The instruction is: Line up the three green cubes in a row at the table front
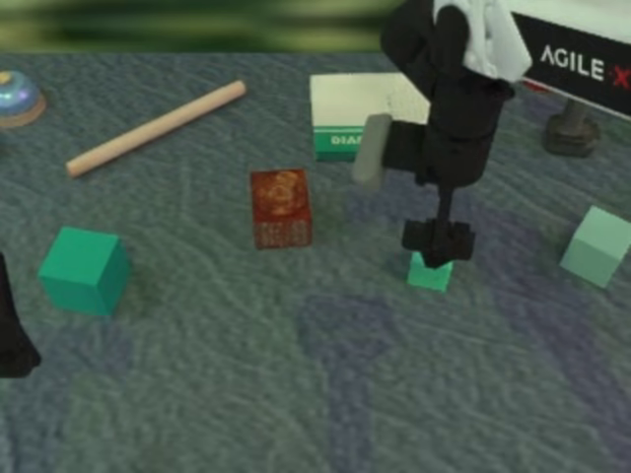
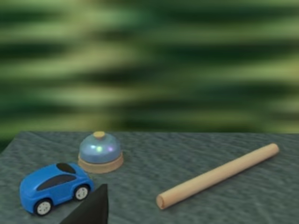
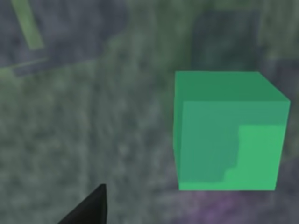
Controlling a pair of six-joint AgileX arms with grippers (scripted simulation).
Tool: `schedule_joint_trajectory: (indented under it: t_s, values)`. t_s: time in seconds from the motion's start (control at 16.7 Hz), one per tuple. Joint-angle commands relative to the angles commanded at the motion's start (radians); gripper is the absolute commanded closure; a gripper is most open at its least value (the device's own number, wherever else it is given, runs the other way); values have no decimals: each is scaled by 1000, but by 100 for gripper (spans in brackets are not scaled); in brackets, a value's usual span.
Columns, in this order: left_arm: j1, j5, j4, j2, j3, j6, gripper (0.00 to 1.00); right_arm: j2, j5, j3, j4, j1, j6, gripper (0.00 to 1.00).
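My right tool (image 1: 437, 239) sits right over the smallest bright green cube (image 1: 431, 272), mid tabletop (image 1: 296, 394); I cannot tell how its fingers stand. Teal-green cube (image 1: 84, 270) left, pale mint cube (image 1: 596, 246) right. Left arm parked at the left edge.

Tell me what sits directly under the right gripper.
Under the right gripper sits the smallest bright green cube, resting on the table. The gripper covers the cube's far top edge in the top view, so contact cannot be judged. The right wrist view shows the cube standing alone.
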Motion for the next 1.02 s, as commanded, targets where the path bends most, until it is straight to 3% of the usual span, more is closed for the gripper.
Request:
schedule_joint_trajectory:
  t_s: [0.54, 0.84, 1.02]
  values:
    - [0, 0, 0, 0, 0, 0, 0, 100, 1, -162, 266, 6, 1, 0]
    - [0, 0, 0, 0, 0, 0, 0, 111, 2, -176, 285, 7, 1, 0]
    - [0, 0, 0, 0, 0, 0, 0, 111, 2, -176, 285, 7, 1, 23]
